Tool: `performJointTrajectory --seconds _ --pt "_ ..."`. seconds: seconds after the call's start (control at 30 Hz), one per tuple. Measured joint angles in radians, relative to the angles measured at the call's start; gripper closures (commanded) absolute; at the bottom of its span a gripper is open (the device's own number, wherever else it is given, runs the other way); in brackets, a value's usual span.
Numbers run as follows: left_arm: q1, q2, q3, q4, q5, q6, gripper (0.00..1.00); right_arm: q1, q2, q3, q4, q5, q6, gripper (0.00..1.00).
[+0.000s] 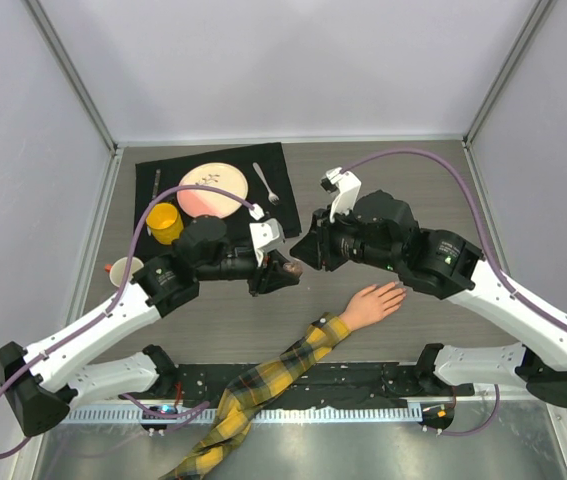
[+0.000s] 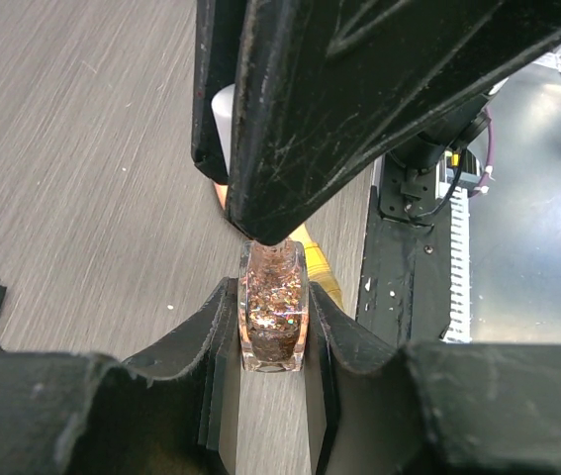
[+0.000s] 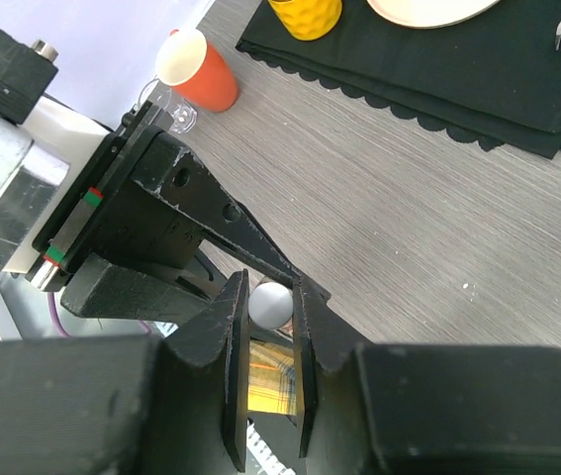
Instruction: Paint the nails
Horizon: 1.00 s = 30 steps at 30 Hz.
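My left gripper (image 1: 285, 272) is shut on a small glass bottle of coppery glitter nail polish (image 2: 273, 317), held above the table. My right gripper (image 1: 301, 258) meets it from the right and is shut on the bottle's white cap (image 3: 270, 302). In the left wrist view the right fingers (image 2: 290, 119) cover the bottle's neck. The pale mannequin hand (image 1: 373, 303) lies flat on the table below and to the right of both grippers, on an arm in a yellow plaid sleeve (image 1: 263, 385). Its nails (image 1: 400, 290) are too small to make out.
A black placemat (image 1: 163, 185) at the back left holds a pink-and-white plate (image 1: 213, 190), a fork (image 1: 266, 184), a dark utensil (image 1: 156, 186) and a yellow cup (image 1: 164, 222). An orange cup (image 1: 123, 270) stands at the table's left edge. Grey walls enclose three sides.
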Motion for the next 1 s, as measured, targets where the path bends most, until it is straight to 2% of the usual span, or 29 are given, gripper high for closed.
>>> performJointTrajectory --seconds 0.43,0.77,0.9,1.0 --pt "-0.003 -0.018 -0.010 0.015 -0.007 0.000 1.00 0.016 -0.021 -0.039 0.011 0.038 0.008 0.99" --pt "-0.003 -0.026 -0.013 0.023 -0.019 0.000 1.00 0.016 0.000 -0.045 0.019 -0.008 0.010 0.99" --pt "-0.003 -0.040 -0.041 0.020 -0.040 -0.008 1.00 0.024 -0.010 -0.105 0.077 -0.013 0.031 0.99" --pt "-0.003 -0.043 -0.065 -0.002 -0.057 -0.014 1.00 0.069 -0.026 -0.184 0.143 0.066 0.076 0.99"
